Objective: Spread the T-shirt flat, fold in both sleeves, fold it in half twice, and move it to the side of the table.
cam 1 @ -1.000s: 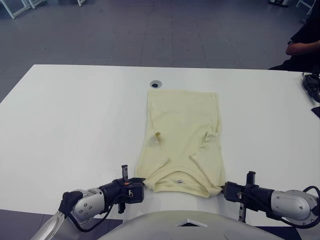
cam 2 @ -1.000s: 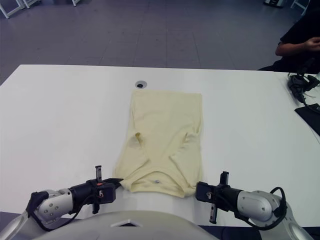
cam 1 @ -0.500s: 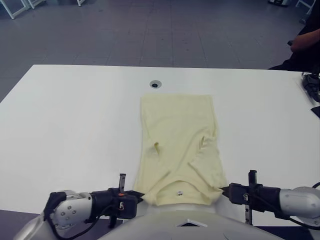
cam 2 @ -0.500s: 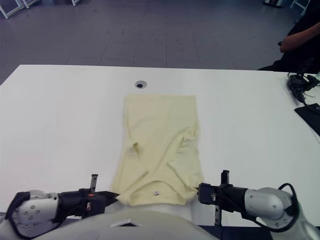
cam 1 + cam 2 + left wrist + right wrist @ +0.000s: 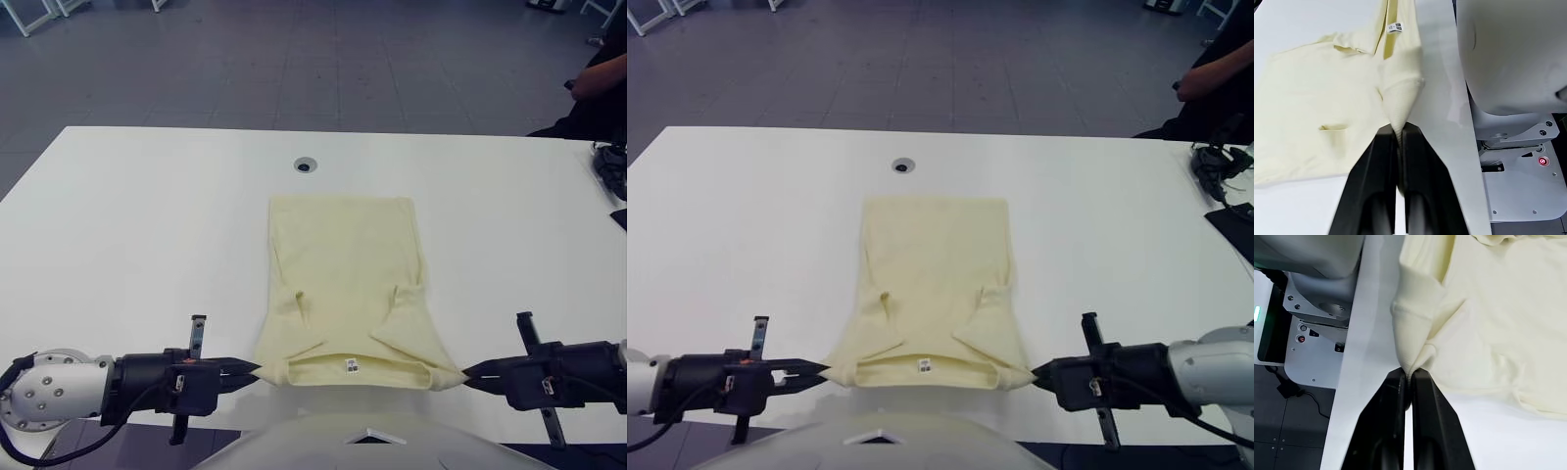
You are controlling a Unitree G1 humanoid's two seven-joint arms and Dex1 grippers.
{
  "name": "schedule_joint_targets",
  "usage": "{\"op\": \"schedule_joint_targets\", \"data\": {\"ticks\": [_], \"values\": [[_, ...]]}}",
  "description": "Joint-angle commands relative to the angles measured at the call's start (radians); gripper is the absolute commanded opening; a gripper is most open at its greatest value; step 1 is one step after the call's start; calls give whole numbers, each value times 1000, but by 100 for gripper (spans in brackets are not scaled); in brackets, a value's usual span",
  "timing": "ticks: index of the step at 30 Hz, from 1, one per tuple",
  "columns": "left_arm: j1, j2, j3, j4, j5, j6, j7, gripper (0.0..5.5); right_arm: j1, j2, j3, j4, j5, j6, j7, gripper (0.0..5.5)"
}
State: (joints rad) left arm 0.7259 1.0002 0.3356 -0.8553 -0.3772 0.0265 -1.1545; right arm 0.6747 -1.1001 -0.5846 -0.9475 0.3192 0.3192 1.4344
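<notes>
My two arms lay low along the near table edge, pointing inward at each other. My left gripper (image 5: 253,370) was clamped tight on the T-shirt's (image 5: 343,255) near left corner. My right gripper (image 5: 468,373) was clamped on its near right corner (cloth bunched to a point between each pair of fingers). One T-shirt, pale yellow, lay mid-table on the white table (image 5: 137,225), its near edge stretched between the two grippers. Two sleeves (image 5: 299,328) lay folded in over the body. One small label (image 5: 351,365) showed at the near edge. One round port (image 5: 306,165) sat just beyond the far hem.
</notes>
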Motion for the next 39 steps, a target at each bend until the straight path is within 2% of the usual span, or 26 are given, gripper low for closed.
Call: {"op": "schedule_joint_targets", "data": {"ticks": [1,5,8,12,16,22,29,33,39], "values": [[-10,1,48,-36,-59,34,-23,0,-79,-59,-49,-27,89,74,20,1],[-48,5,65,-29,-115,56,-40,0,-177,-116,-47,-17,171,156,4,1],[-128,3,42,23,-159,89,-27,0,-316,-185,28,61,235,198,-31,1],[-369,3,-87,185,-100,130,30,0,-625,-221,304,241,204,193,-122,1],[-667,-62,-233,359,3,149,115,0,-902,-149,552,402,75,194,-167,1],[-966,-208,-441,645,235,60,216,0,-1122,-21,776,639,-108,148,-188,1],[-1119,-388,-604,977,431,-85,317,0,-1200,144,924,830,-301,111,-294,1],[-1173,-455,-633,1097,501,-158,385,0,-1225,230,968,950,-413,62,-389,1],[-1211,-469,-618,1172,563,-200,454,0,-1261,331,954,1095,-490,-17,-512,1]]}}
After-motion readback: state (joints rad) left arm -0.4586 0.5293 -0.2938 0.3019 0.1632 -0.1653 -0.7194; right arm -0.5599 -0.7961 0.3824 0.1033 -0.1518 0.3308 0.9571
